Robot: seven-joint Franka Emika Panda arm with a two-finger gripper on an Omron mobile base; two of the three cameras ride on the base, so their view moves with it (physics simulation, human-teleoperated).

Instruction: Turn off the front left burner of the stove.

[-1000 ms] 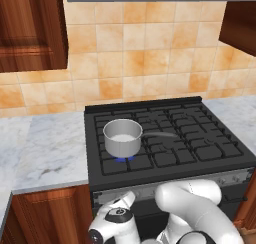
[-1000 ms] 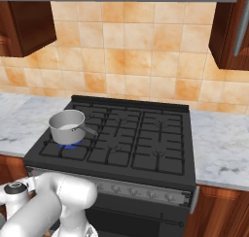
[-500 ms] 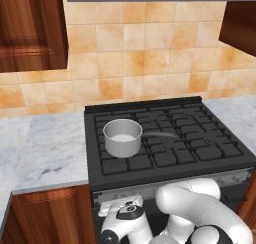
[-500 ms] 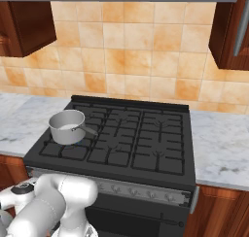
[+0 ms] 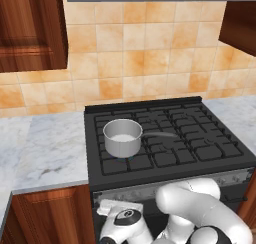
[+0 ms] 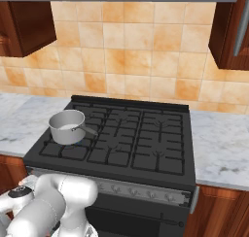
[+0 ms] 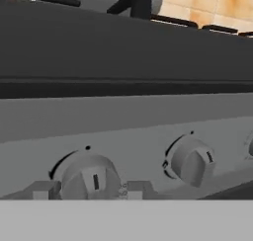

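Glossy white arm (image 5: pixel 200 210) down here, fat rounded links like swollen tubes, smooth shells with soft grey shading. At one joint there's a dark round cap (image 5: pixel 125 218) with a pale mark at its centre, ringed in white. From the right base camera, the same white bulk (image 6: pixel 53 204), with a dark-capped joint (image 6: pixel 22 194).

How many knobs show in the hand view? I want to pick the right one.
3: one knob at lower left, another knob to its right on the grey knob strip, and a third partly cut off at the right edge. More may lie beyond the frame.
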